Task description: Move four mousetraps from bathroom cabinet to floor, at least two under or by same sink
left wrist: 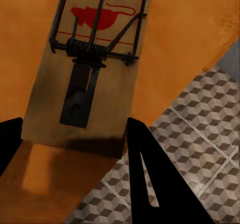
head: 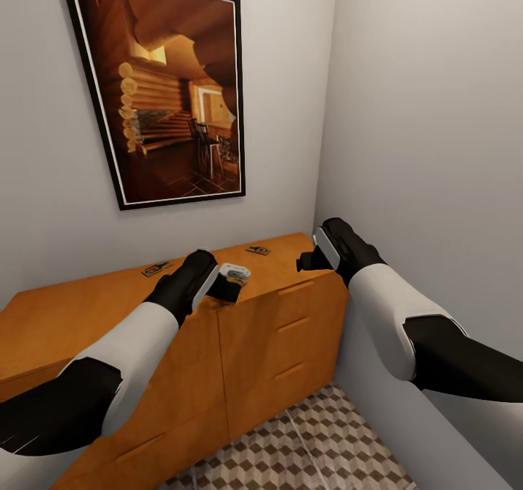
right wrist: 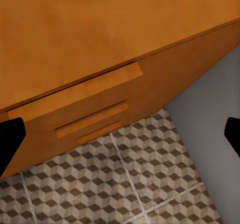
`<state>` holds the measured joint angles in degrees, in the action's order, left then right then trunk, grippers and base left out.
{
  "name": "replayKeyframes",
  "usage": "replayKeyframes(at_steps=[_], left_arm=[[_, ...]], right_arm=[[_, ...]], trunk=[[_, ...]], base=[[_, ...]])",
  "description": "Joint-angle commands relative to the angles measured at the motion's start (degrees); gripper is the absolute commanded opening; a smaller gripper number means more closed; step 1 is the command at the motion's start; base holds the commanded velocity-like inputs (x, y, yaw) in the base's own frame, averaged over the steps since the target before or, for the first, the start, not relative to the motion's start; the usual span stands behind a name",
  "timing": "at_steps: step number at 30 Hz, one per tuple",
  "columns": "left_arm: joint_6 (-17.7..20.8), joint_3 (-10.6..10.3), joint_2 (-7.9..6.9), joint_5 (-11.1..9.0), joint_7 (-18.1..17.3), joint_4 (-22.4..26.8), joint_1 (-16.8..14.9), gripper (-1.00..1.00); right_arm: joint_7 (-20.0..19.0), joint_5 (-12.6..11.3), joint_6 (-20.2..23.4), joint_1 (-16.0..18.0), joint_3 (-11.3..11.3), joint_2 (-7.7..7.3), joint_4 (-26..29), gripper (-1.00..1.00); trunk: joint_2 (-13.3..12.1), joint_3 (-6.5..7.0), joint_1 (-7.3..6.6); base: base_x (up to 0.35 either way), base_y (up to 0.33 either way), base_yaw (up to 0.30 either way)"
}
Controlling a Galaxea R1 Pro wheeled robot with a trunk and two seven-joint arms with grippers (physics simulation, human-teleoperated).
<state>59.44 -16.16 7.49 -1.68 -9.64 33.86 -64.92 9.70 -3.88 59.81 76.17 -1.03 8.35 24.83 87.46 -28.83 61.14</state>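
My left gripper (left wrist: 75,134) is spread open around a mousetrap (left wrist: 87,64) at the cabinet (head: 276,323) top's front edge; light, stiff board, so I'd pinch its long edges. Right gripper (right wrist: 120,129) open, empty.

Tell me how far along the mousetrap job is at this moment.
Done: nothing yet; no trap lies on the visible bathroom floor. In hand: the left tool straddles one mousetrap at the front edge of the cabinet top; whether it grips is unclear. The right tool hangs open and empty. Left: two more mousetraps lie on the cabinet top; every trap must still go to the floor.
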Motion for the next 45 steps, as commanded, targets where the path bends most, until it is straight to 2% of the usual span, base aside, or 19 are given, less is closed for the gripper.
replayKeyframes(at_steps=[1,2,3,21,24,27,30,32,34,35,37,38,41,45], left_arm=[[0.3,-0.2,-0.02,0.1,-0.2,1.5,0.0,-1.00],[0.3,-0.1,0.05,0.0,-0.2,4.4,0.0,-1.00],[0.5,0.2,-0.18,-0.4,-0.2,14.6,0.0,-1.00],[0.5,0.3,-0.36,-0.2,-0.1,15.0,0.0,-1.00],[0.5,0.4,-0.74,-0.1,0.2,14.9,0.0,-1.00],[0.4,0.6,-1.86,0.1,2.1,14.3,0.0,-1.00],[0.3,1.9,-3.11,0.1,5.8,12.8,0.0,-1.00],[0.0,4.9,-3.75,0.0,9.7,10.6,0.0,-1.00],[-0.1,7.0,-3.90,0.0,11.6,9.7,0.0,-1.00],[-0.1,9.2,-3.99,0.0,13.2,9.1,0.0,-1.00],[-0.1,11.3,-4.03,0.0,14.4,8.7,0.0,-1.00],[-0.2,13.1,-4.07,-0.1,15.3,8.5,0.0,-1.00],[-0.1,15.2,-4.11,0.0,16.2,8.4,0.0,-1.00],[0.0,16.2,-4.10,0.0,16.6,8.4,0.0,-1.00]], right_arm=[[0.4,-0.4,0.2,0.0,-0.1,0.00,0.0,1.00],[0.4,-0.4,0.2,0.0,-0.1,0.00,0.0,1.00],[0.5,-0.4,0.2,0.0,-0.1,0.00,0.0,1.00],[0.3,-0.1,0.2,0.0,-0.1,-0.09,0.2,1.00],[0.3,-0.1,0.2,0.0,-0.1,-0.09,0.2,1.00],[0.3,-0.1,0.2,0.0,-0.1,-0.09,0.2,1.00],[0.3,-0.1,0.2,0.0,-0.1,-0.09,0.2,1.00],[0.4,-0.1,0.2,0.0,-0.2,-0.05,0.2,1.00],[0.4,-0.1,0.2,0.0,-0.2,-0.03,0.2,1.00],[0.4,-0.1,0.2,0.0,-0.2,-0.02,0.2,1.00],[0.3,0.0,0.2,0.0,-0.2,-0.01,0.2,1.00],[0.3,0.0,0.2,0.0,-0.2,-0.01,0.2,1.00],[0.1,-0.1,0.2,0.0,-0.2,0.00,0.2,1.00],[0.2,-0.1,0.2,0.0,-0.2,0.00,0.2,1.00]], trunk=[[0.0,-0.07,0.00],[0.0,-0.07,0.00],[0.0,-0.07,0.00],[0.0,-0.07,0.00],[0.0,-0.07,0.00],[0.0,-0.07,0.00],[0.0,-0.07,0.00],[0.0,-0.07,0.00],[0.0,-0.07,0.00],[0.0,-0.07,0.00],[0.0,-0.07,0.00],[0.0,-0.07,0.00],[0.0,-0.07,0.00],[0.0,-0.07,0.00]], base=[[0.000,0.000,0.000],[0.000,0.000,0.000],[0.000,0.000,0.000],[0.000,0.000,0.000],[0.000,0.000,0.000],[0.000,0.000,0.000],[0.000,0.000,0.000],[0.000,0.000,0.000],[0.000,0.000,0.000],[0.000,0.000,0.000],[0.000,0.000,0.000],[0.000,0.000,0.000],[0.000,0.000,0.000],[0.000,0.000,0.000]])
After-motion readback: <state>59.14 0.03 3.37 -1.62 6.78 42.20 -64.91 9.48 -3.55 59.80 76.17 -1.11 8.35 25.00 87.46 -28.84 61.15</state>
